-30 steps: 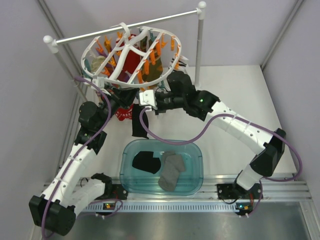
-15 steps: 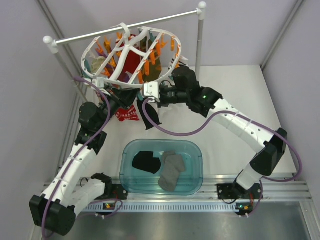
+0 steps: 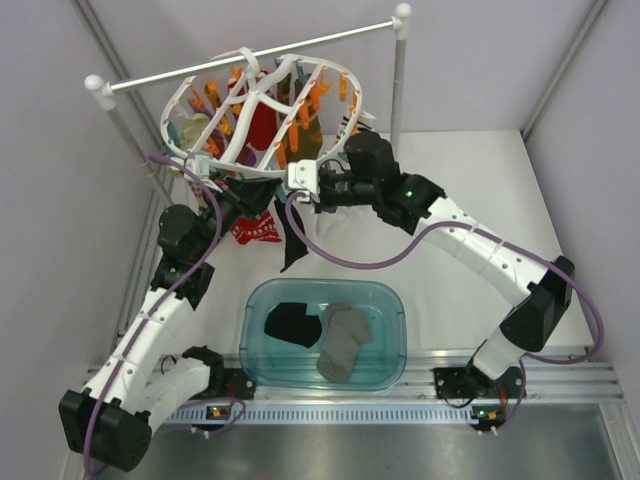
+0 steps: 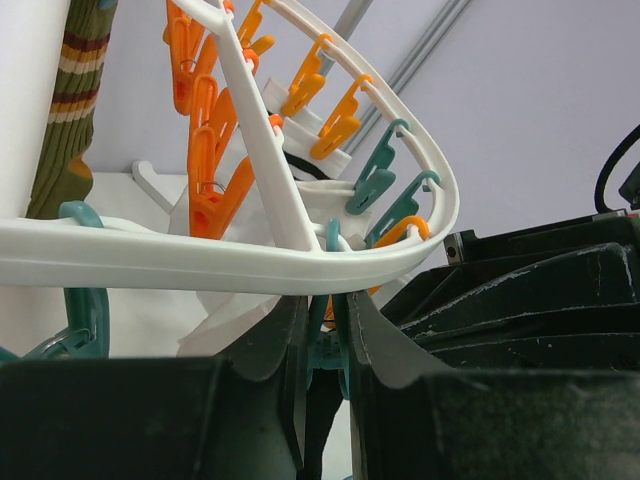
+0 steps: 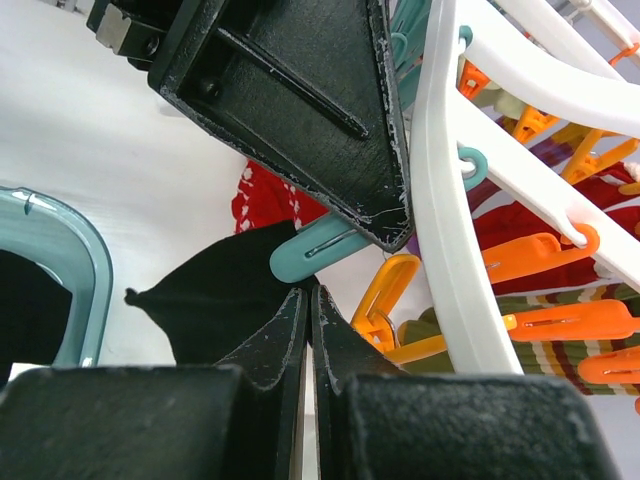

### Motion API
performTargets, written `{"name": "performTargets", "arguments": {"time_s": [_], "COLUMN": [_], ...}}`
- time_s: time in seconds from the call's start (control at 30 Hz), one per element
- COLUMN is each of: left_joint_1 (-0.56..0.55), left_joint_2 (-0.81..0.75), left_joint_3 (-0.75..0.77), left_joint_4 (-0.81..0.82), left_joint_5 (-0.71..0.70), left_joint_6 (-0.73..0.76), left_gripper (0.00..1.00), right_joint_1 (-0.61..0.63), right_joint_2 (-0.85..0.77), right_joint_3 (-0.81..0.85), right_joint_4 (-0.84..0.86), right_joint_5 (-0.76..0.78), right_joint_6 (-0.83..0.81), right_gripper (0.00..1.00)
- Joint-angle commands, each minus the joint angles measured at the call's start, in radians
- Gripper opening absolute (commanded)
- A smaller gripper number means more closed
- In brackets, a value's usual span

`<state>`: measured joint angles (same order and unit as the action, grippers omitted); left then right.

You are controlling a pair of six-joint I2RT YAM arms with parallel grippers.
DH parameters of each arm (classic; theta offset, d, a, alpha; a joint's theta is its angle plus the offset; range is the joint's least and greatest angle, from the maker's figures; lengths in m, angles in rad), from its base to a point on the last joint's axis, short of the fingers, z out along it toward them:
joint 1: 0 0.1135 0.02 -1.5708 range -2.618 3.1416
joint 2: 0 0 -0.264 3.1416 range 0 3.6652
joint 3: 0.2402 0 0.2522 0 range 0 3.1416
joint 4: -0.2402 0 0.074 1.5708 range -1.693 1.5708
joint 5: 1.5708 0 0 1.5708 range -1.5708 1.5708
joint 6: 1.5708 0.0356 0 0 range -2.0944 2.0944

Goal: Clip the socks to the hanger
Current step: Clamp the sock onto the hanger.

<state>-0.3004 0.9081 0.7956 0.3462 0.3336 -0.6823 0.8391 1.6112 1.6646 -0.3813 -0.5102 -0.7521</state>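
Right tool (image 5: 306,292) pinching black sock (image 5: 215,290) under hanger (image 5: 440,200) rim. Left tool (image 4: 322,302) squeezing teal clip (image 5: 315,252), touching sock.

A grey sock (image 3: 340,345) lies in the teal tub (image 3: 325,285) (red sock (image 3: 255,228) beyond it).

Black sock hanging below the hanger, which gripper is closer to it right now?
Right. The right gripper pinches the black sock itself. The left gripper is just beside it, squeezing a teal clip under the hanger rim.
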Motion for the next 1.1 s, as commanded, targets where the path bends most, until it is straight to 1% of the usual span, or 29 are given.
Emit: {"name": "performTargets", "arguments": {"time_s": [0.0, 0.2, 0.37, 0.4, 0.47, 0.5, 0.6, 0.63, 0.7, 0.73, 0.83, 0.87, 0.93, 0.97, 1.07], "left_joint_1": [-0.003, -0.005, -0.003, -0.003, -0.003, -0.003, -0.003, -0.003, -0.003, -0.003, -0.003, -0.003, -0.003, -0.003, -0.003], "left_joint_2": [0.003, -0.006, -0.015, -0.017, -0.023, -0.026, -0.035, -0.04, -0.044, -0.049, -0.063, -0.067, -0.081, -0.087, -0.109], "left_joint_3": [-0.016, -0.016, -0.016, -0.016, -0.015, -0.015, -0.01, -0.01, -0.009, -0.01, -0.016, -0.016, -0.018, -0.016, -0.016], "left_joint_4": [-0.023, -0.041, -0.059, -0.065, -0.07, -0.072, -0.075, -0.075, -0.072, -0.072, -0.062, -0.062, -0.064, -0.072, -0.098], "left_joint_5": [0.064, 0.048, 0.025, 0.021, 0.009, 0.004, -0.013, -0.015, -0.016, -0.018, -0.024, -0.03, -0.039, -0.045, -0.07], "left_joint_6": [-0.013, -0.01, -0.005, -0.006, -0.005, -0.005, -0.01, -0.013, -0.017, -0.017, -0.022, -0.022, -0.023, -0.025, -0.026], "left_gripper": [0.0, 0.0, 0.08, 0.12, 0.16, 0.26, 0.38, 0.44, 0.46, 0.48, 0.52, 0.56, 0.58, 0.62, 0.68], "right_joint_1": [-0.009, -0.009, -0.011, -0.009, -0.009, -0.009, -0.009, -0.009, -0.009, -0.009, -0.008, -0.009, -0.009, -0.008, -0.009], "right_joint_2": [-0.01, -0.028, -0.037, -0.039, -0.042, -0.043, -0.048, -0.048, -0.048, -0.048, -0.047, -0.045, -0.042, -0.04, -0.042], "right_joint_3": [0.053, 0.032, 0.029, 0.026, 0.024, 0.023, 0.017, 0.017, 0.015, 0.014, 0.012, 0.014, 0.017, 0.017, 0.017], "right_joint_4": [0.073, 0.116, 0.121, 0.121, 0.116, 0.116, 0.113, 0.113, 0.11, 0.111, 0.117, 0.12, 0.127, 0.13, 0.143], "right_joint_5": [-0.024, -0.017, -0.027, -0.03, -0.034, -0.036, -0.04, -0.039, -0.04, -0.042, -0.04, -0.037, -0.034, -0.031, -0.016], "right_joint_6": [0.028, 0.059, 0.08, 0.085, 0.092, 0.096, 0.1, 0.102, 0.103, 0.103, 0.112, 0.118, 0.123, 0.126, 0.14], "right_gripper": [0.0, 0.0, 0.0, 0.0, 0.0, 0.0, 0.0, 0.0, 0.0, 0.0, 0.0, 0.0, 0.0, 0.0, 0.0]}}
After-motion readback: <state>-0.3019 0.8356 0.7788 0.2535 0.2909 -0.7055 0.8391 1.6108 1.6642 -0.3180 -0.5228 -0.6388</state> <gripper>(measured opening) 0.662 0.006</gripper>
